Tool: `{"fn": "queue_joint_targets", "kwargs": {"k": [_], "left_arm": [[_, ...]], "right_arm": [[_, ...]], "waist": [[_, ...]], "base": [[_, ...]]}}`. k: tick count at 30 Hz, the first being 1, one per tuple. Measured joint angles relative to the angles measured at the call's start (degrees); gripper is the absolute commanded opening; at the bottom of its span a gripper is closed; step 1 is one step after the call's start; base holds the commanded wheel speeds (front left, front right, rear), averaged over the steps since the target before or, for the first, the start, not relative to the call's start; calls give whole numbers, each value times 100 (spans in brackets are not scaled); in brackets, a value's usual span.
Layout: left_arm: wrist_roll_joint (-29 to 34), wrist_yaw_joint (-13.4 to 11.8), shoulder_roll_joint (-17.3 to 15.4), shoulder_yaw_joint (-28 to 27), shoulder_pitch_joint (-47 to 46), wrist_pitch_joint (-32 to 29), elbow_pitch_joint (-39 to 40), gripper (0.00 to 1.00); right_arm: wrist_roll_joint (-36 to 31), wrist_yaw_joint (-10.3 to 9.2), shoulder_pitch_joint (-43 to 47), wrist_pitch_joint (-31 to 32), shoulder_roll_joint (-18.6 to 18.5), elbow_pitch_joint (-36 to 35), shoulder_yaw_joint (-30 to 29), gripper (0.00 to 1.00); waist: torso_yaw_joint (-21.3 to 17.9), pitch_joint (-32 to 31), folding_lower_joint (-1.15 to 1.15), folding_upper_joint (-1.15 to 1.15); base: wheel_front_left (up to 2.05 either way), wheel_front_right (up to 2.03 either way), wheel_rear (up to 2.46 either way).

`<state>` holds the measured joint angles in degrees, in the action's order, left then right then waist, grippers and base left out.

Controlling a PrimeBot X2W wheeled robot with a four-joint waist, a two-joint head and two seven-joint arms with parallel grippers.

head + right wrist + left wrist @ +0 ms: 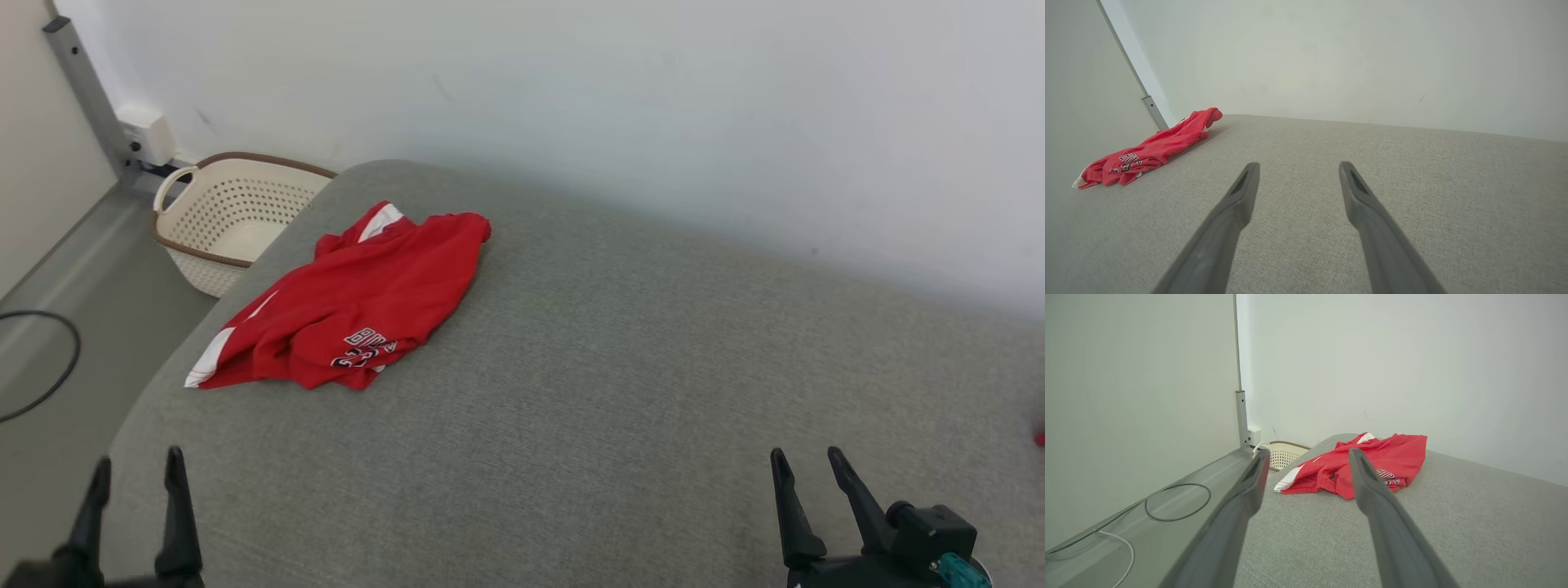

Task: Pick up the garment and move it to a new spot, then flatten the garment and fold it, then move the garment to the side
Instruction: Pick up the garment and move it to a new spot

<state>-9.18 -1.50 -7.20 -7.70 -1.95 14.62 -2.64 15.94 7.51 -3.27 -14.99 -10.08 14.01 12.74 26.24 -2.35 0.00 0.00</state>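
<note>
Red garment (pixel 351 306) lies crumpled at the upper left of the head view, on the grey cushion (pixel 637 367). Left gripper (pixel 137 461) and right gripper (pixel 806 453) sit at the bottom corners, jaws spread and empty. Every step looks still to do.

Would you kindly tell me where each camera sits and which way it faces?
Head view: on the head, looking down at the red garment on the cushion; left gripper and right gripper, open.
Left wrist view: left wrist, facing garment and basket past its fingers.
Right wrist view: right wrist, facing cushion and wall past its fingers.
Shared by all: the garment.
</note>
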Motion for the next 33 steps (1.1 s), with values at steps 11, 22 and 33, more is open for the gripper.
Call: {"fn": "queue_joint_targets", "kwargs": {"k": [11,22,33], "left_arm": [[-226,397,-679,-12,-1652,-199,-586,100],[-353,598,-1325,-57,-2953,-576,-1462,100],[-501,754,-2065,-38,-3805,-1059,-2680,100]], "right_arm": [[40,0,-408,-9,-58,-88,167,100],[9,0,-804,-10,-65,-252,267,100],[-26,0,-1036,-11,-57,-381,209,100]], "waist": [[-707,286,0,0],[-1561,775,1,1],[-2467,1319,0,1]], "base": [[0,0,0],[0,0,0],[0,0,0]]}}
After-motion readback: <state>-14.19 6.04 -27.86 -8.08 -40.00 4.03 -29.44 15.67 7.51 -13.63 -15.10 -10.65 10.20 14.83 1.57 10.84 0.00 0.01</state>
